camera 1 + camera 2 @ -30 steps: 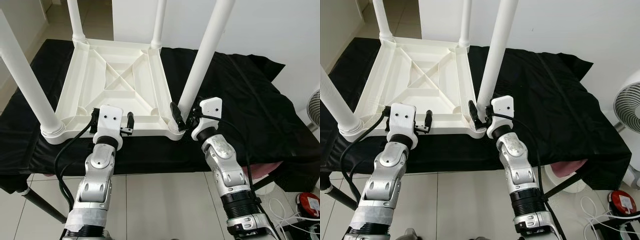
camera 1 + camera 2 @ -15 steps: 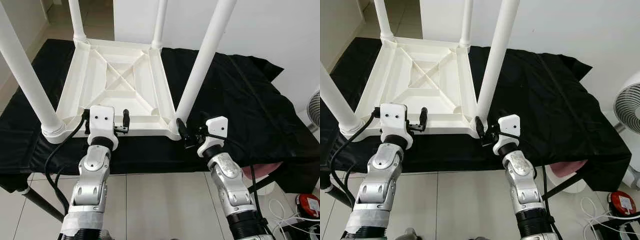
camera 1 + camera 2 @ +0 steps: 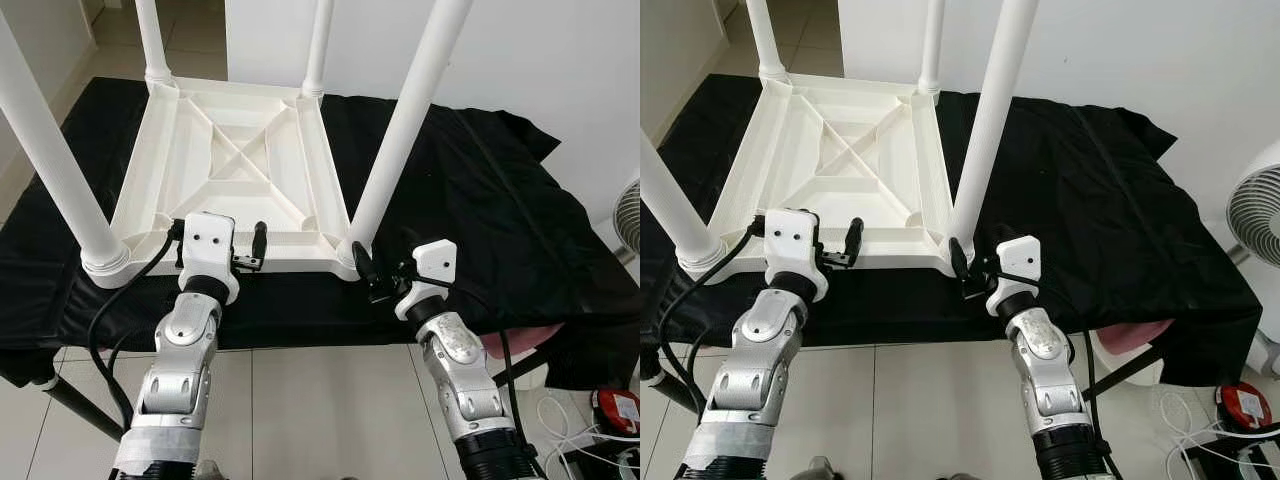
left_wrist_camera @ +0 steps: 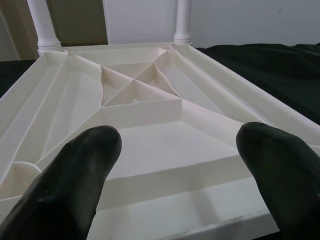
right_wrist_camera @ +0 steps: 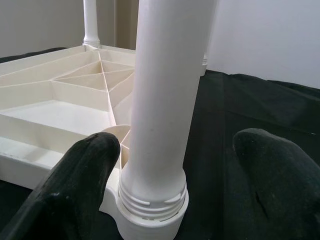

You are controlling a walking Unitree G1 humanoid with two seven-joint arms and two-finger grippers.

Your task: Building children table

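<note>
A white plastic children's table [image 3: 200, 150] lies upside down on a black cloth [image 3: 480, 200], its legs pointing up. My left gripper [image 4: 180, 150] is open at the near rim of the tabletop, its fingers [image 3: 260, 238] apart over the ribbed underside, holding nothing. My right gripper [image 5: 175, 165] is open just in front of the near right leg [image 3: 400, 130]. That leg's threaded base [image 5: 152, 207] sits in the corner socket between the two black fingertips [image 5: 82, 175], and the fingers do not clamp it. The near left leg [image 3: 50, 170] and two far legs [image 3: 318, 45] stand upright.
The black-covered surface ends just in front of my arms, over a tiled floor [image 3: 310, 410]. A white fan [image 3: 1255, 215] stands at the far right. A red object [image 3: 615, 405] and cables lie on the floor at lower right. A white wall [image 3: 560, 50] rises behind.
My right gripper has drawn back and down from the near right leg's base toward me. The left gripper has pulled back slightly along the near rim. The table has stayed put.
</note>
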